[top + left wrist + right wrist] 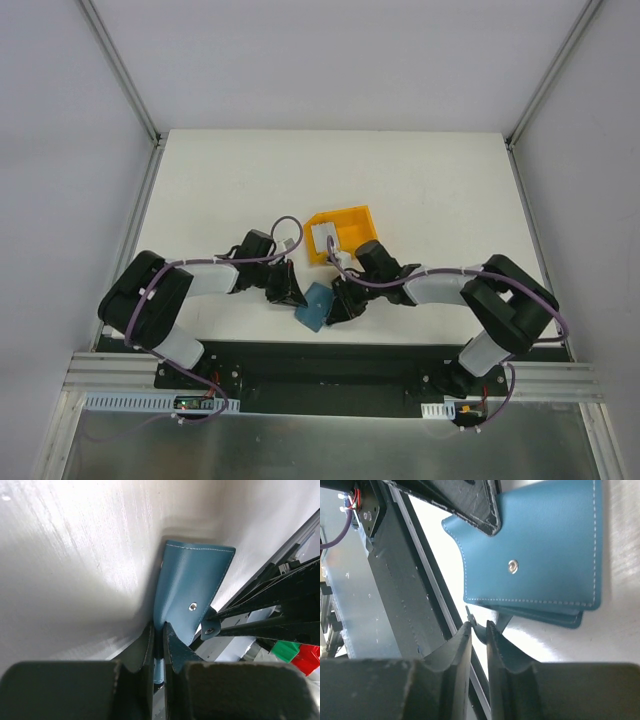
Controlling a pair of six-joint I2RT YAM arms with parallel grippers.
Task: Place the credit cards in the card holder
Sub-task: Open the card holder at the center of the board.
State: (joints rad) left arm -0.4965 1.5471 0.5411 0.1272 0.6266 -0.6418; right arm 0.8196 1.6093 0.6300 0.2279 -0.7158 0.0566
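The teal-blue card holder lies folded near the table's front edge, between both grippers. My left gripper is shut on one edge of the card holder. My right gripper sits at the opposite side. Its jaws stand a narrow gap apart with the holder's snap tab at their tips, and whether it is pinched I cannot tell. In the left wrist view the tab sits at the right fingertips. Pale credit cards lie in a yellow bin.
The yellow bin stands just behind the two grippers, near the table's middle. The black and metal base rail runs close in front of the card holder. White walls enclose the table on three sides.
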